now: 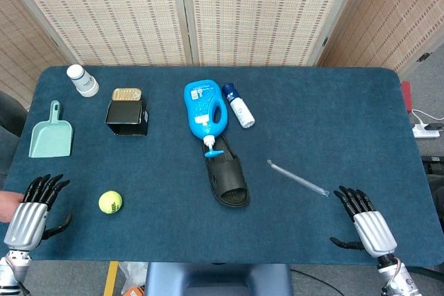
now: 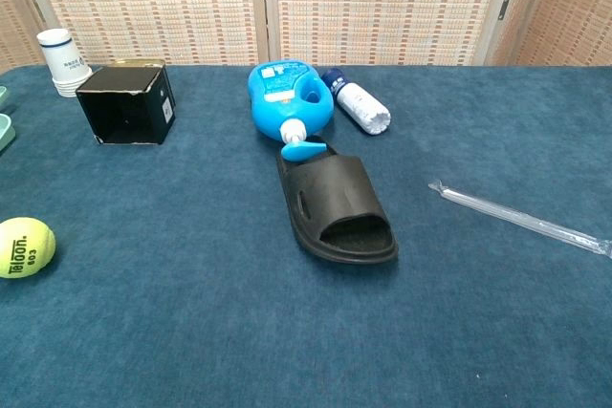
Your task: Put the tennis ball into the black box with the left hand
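Note:
A yellow-green tennis ball [image 1: 110, 202] lies on the blue table near the front left; the chest view shows the tennis ball [image 2: 24, 246] at its left edge. The black box [image 1: 127, 116] sits further back, its open side facing the front; in the chest view the black box [image 2: 126, 102] is at the upper left. My left hand [image 1: 33, 209] hovers over the table's front left corner, fingers spread, holding nothing, a short way left of the ball. My right hand [image 1: 364, 223] lies at the front right, fingers apart, also holding nothing. Neither hand shows in the chest view.
A blue detergent bottle [image 1: 205, 109], a black slipper [image 1: 229, 178] and a white-and-blue bottle [image 1: 238, 105] fill the table's middle. A teal dustpan [image 1: 51, 133] and a stack of white paper cups stand at the left. A clear plastic straw [image 1: 297, 177] lies at the right.

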You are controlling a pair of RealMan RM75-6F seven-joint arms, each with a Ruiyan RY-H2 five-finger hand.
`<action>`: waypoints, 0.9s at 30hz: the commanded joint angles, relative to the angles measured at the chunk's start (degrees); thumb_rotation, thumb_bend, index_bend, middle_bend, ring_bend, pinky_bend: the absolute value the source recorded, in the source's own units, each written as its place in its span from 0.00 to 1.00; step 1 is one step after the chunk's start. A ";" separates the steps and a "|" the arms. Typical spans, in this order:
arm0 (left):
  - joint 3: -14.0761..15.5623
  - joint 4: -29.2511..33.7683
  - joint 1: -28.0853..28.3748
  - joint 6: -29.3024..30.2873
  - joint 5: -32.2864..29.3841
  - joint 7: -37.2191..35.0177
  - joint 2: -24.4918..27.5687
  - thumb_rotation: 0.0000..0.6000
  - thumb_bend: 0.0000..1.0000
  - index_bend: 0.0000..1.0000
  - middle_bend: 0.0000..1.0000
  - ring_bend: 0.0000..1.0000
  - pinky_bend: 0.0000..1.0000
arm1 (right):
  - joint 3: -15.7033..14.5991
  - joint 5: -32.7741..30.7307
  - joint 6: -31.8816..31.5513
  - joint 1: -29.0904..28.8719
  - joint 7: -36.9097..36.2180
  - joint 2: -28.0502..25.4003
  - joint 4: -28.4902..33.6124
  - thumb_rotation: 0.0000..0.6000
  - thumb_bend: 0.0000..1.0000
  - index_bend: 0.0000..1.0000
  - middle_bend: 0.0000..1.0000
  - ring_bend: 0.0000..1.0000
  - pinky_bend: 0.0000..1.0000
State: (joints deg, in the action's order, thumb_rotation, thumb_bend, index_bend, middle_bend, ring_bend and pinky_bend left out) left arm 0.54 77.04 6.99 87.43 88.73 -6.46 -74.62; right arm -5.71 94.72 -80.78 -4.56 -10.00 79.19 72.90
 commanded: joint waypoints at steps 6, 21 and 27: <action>-0.61 1.02 -0.63 1.30 0.28 0.61 -0.54 0.70 0.34 0.17 0.08 0.00 0.00 | -0.19 0.33 -0.42 0.04 -0.97 -0.04 -0.56 1.00 0.00 0.00 0.00 0.00 0.00; 1.68 -8.27 -2.48 6.92 6.44 -5.59 -4.72 0.38 0.31 1.00 1.00 1.00 1.00 | -0.44 0.60 -0.17 -0.16 -0.17 -0.10 0.01 1.00 0.00 0.00 0.00 0.00 0.00; 7.55 -11.17 -9.09 6.93 6.40 -0.41 -10.25 1.00 0.67 1.00 1.00 1.00 1.00 | -0.37 0.44 0.23 -0.47 -1.23 -0.32 -0.46 1.00 0.00 0.00 0.00 0.00 0.00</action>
State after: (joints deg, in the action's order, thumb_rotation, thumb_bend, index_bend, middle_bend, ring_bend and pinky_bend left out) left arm 5.48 67.96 1.90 93.47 94.88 -10.39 -80.19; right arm -6.12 95.25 -80.70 -4.93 -11.13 78.88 72.58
